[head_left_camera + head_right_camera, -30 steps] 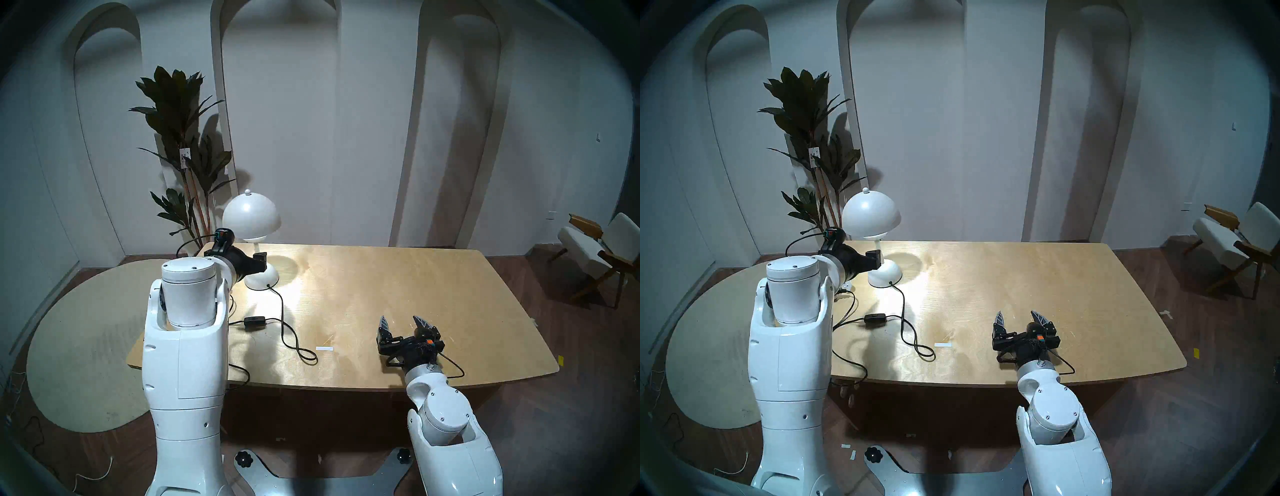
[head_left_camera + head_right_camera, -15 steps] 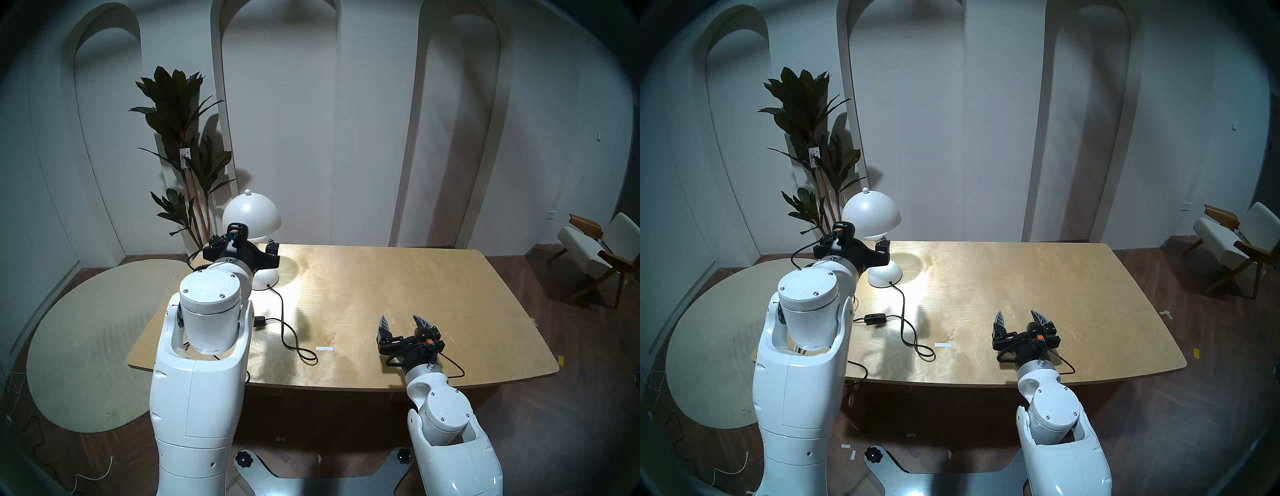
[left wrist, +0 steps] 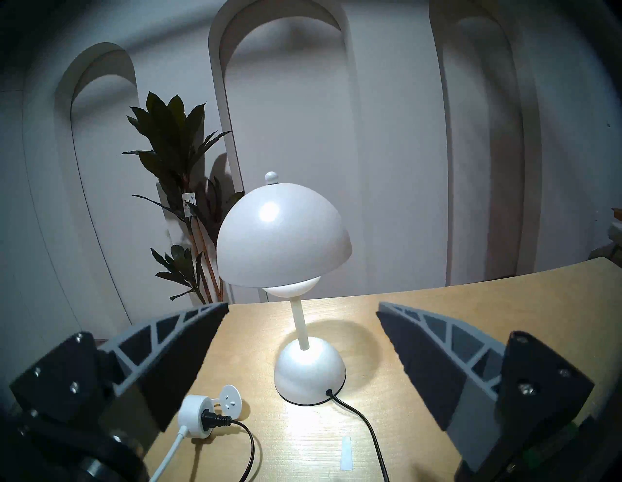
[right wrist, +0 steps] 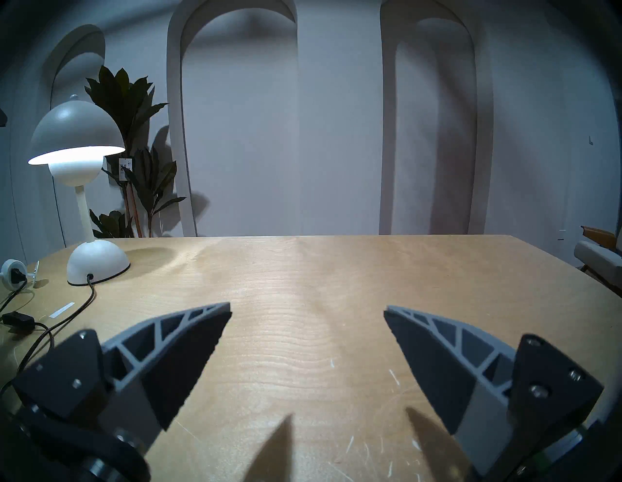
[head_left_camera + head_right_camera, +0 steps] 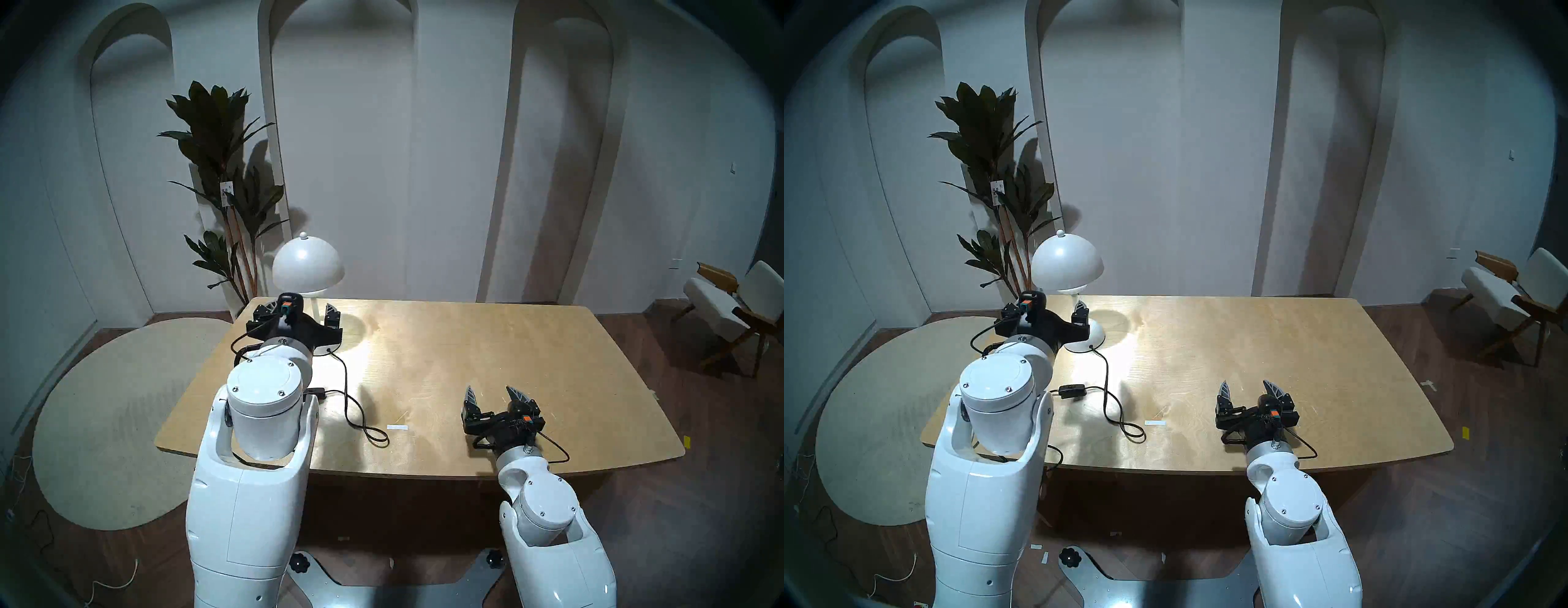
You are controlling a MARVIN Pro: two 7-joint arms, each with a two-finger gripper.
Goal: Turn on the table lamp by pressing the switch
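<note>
The pale wood worktop (image 5: 488, 352) carries a lit table lamp (image 5: 307, 265) at ten o'clock, its switch (image 5: 1072, 391) lying nearer. A potted plant (image 5: 220, 170) stands behind the lamp, arched wall panels (image 5: 339, 140) at twelve. Both the left gripper (image 5: 299, 316) and right gripper (image 5: 494, 397) hold their jaws spread, empty.

switch (image 5: 319, 392): partly hidden behind left arm in left head view | table lamp (image 5: 307, 265) base: covered by left gripper (image 5: 297, 316) | socket block (image 4: 11, 272): cut off at right wrist view's edge, near table's left edge

Glossy white table lamp (image 3: 284, 235) on smooth pale wood table (image 4: 336, 269).
</note>
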